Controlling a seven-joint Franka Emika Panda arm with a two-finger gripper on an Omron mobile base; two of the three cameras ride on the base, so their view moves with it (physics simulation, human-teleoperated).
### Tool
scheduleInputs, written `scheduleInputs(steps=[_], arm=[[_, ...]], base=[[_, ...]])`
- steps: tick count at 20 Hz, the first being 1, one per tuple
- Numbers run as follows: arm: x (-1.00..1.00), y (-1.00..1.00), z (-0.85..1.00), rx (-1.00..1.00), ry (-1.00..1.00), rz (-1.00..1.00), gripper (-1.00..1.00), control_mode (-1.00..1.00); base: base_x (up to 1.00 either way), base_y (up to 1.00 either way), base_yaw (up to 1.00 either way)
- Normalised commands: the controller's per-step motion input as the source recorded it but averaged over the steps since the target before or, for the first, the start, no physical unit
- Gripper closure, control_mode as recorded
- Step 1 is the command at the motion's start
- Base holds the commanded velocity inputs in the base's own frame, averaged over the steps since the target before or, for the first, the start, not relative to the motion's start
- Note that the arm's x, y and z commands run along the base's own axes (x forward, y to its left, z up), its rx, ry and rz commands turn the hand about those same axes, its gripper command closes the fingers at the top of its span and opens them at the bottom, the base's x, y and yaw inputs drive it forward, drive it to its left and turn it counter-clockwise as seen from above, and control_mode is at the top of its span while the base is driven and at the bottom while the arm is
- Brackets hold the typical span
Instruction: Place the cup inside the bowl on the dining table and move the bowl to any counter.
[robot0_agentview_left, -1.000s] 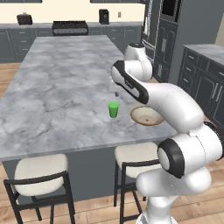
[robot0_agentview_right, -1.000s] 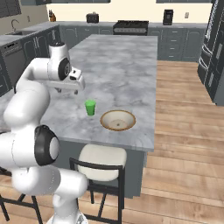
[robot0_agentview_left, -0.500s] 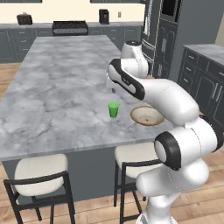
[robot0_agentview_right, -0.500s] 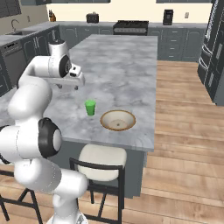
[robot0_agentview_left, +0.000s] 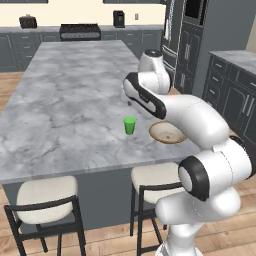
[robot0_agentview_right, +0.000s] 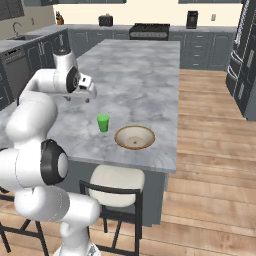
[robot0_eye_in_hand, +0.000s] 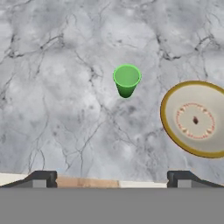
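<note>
Over the last second the arm has swung its hand a little further left over the desk (robot0_agentview_left: 60, 100), away from the bowl (robot0_agentview_left: 167, 133). The gripper (robot0_agentview_right: 80, 97) now hangs beyond the cup (robot0_agentview_left: 130, 125), slightly more to its left than before.

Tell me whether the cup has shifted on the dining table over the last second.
No. The cup stands in the same spot beside the bowl, upright, same gap between them.
</note>
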Motion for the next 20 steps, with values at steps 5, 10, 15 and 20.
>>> scheduleInputs(steps=[5, 10, 15, 20], arm=[[0.35, 0.00, -0.09, 0.00, 0.00, 0.00, -1.00, -1.00], [0.43, 0.04, -0.12, 0.00, 0.00, 0.00, -1.00, -1.00], [0.35, 0.08, -0.17, 0.00, 0.00, 0.00, -1.00, -1.00], [0.32, 0.05, -0.20, 0.00, 0.00, 0.00, -1.00, -1.00]], base=[[0.00, 0.00, 0.00], [0.00, 0.00, 0.00], [0.00, 0.00, 0.00], [0.00, 0.00, 0.00]])
